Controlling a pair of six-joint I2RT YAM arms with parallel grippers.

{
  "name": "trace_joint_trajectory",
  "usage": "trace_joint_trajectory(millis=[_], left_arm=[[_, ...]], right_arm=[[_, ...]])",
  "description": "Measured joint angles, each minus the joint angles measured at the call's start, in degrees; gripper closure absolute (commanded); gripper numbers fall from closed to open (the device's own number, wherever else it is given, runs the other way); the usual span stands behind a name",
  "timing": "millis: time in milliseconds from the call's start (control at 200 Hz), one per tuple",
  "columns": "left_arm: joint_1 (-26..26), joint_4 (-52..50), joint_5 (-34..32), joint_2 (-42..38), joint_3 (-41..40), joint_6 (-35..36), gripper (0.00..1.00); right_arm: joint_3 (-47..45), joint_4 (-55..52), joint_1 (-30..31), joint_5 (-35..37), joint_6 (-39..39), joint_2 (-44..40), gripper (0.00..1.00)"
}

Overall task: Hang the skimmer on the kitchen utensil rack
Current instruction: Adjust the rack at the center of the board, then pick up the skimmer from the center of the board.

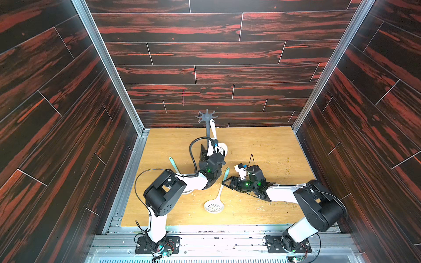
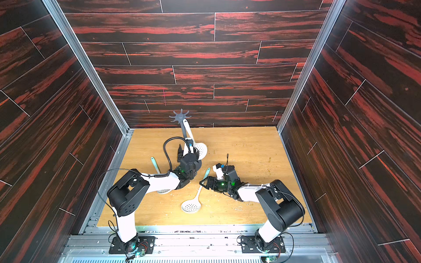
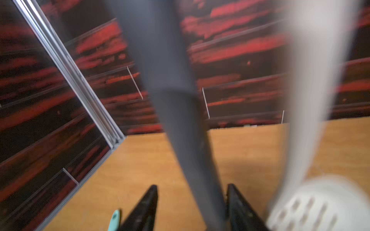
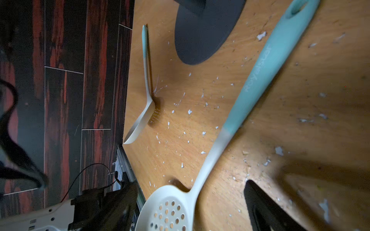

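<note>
Skimmer (image 1: 213,131) hanging from rack (image 1: 206,116), bowl half hidden behind left gripper (image 1: 206,147).

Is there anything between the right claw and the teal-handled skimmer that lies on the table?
Nothing visible does. The open right claw points at the handle of the skimmer, and in the right wrist view only table with white crumbs shows between its fingers and the handle.
</note>
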Motion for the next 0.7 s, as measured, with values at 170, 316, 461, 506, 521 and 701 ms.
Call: trace_joint_trajectory(millis=[170,316,461,506,521,701], left_arm=[[0.1,-3.7,-0.2,0.0,-0.5,0.6,0.22],[0.1,-5.4,-0.1,-0.5,-1.8,0.0,0.06],[0.1,-8.9,-0.9,-2.7,-5.5,-2.0,0.0],[0.2,-10.4,-1.6,-3.7,-6.9,-2.9,0.0],[0.2,-10.9,-1.9,-4.0,-7.4,-3.3,0.0],[0.6,-17.9,-4.0,-9.5,-12.4,-8.0,0.0]], right_arm=[[1.4,-0.6,1.0,1.4,1.1,2.4,0.15],[2.8,-0.6,2.7,2.6,2.3,4.5,0.17],[4.3,-0.1,3.8,3.8,3.8,6.1,0.2],[4.4,0.5,4.0,4.4,4.5,6.5,0.21],[4.4,0.7,4.1,4.6,4.7,6.7,0.22],[4.9,4.2,4.9,6.5,7.8,8.9,0.3]])
